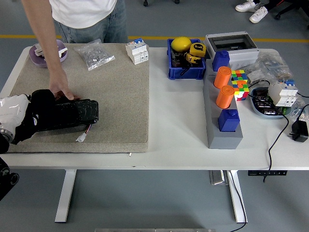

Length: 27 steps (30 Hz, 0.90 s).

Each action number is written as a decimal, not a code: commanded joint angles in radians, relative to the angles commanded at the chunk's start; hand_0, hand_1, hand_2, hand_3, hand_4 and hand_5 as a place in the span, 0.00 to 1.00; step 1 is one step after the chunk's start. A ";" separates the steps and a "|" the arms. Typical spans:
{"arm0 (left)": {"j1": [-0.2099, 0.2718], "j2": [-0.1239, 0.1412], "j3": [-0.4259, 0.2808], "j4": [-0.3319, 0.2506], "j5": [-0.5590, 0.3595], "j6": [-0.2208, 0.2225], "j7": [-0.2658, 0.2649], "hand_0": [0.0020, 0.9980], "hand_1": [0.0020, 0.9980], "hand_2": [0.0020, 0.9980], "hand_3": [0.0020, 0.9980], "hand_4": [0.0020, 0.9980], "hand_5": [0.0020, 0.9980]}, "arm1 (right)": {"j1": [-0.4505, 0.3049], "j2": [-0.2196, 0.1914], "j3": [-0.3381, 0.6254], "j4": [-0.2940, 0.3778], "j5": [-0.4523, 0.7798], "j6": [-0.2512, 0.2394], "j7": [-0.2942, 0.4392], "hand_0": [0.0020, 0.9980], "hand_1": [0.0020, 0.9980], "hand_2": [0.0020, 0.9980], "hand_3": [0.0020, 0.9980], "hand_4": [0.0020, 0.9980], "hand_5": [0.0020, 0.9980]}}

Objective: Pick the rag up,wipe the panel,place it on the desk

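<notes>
Head view, reading from the left edge. The left hand (36, 113), black-fingered with a white cover over its back, lies at the middle left of the frame, its fingers over the left end of the panel (72, 113). A black rag with white print is bunched in them. The panel is a long, glossy black block lying lengthwise on the beige mat (111, 92), with thin wires and a small white connector (81, 138) trailing from its lower right corner. It looks rigid and fairly heavy, with a slick top; a rag, being limp and light, would best be pinched by a bunched fold. A person's hand (62, 92) rests on the panel's upper edge, apparently steadying it. The right hand is out of frame.
</notes>
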 joint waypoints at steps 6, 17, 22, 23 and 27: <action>0.024 0.012 -0.043 0.021 0.005 0.001 -0.003 0.27 0.21 0.47 0.45 0.11 0.00 | 0.001 0.002 0.005 -0.001 -0.003 0.000 0.000 0.79 0.55 0.69 0.71 1.00 0.72; 0.058 0.020 -0.122 0.071 0.019 0.004 -0.006 0.27 0.21 0.47 0.45 0.11 0.00 | 0.000 0.002 0.011 -0.002 -0.002 0.000 0.002 0.79 0.55 0.69 0.71 1.00 0.72; 0.048 0.019 -0.141 0.100 0.009 0.018 -0.017 0.27 0.21 0.47 0.45 0.12 0.00 | 0.002 0.003 0.009 -0.001 -0.002 -0.001 0.002 0.79 0.55 0.69 0.71 1.00 0.72; 0.044 0.019 -0.139 0.107 0.003 0.021 -0.020 0.27 0.21 0.47 0.45 0.12 0.00 | 0.002 0.004 0.009 -0.001 -0.003 -0.001 0.002 0.79 0.55 0.69 0.71 1.00 0.72; 0.012 0.021 -0.111 0.161 -0.035 0.042 -0.047 0.27 0.22 0.47 0.45 0.12 0.00 | 0.005 0.004 0.007 -0.001 -0.002 -0.002 0.001 0.79 0.55 0.69 0.71 1.00 0.72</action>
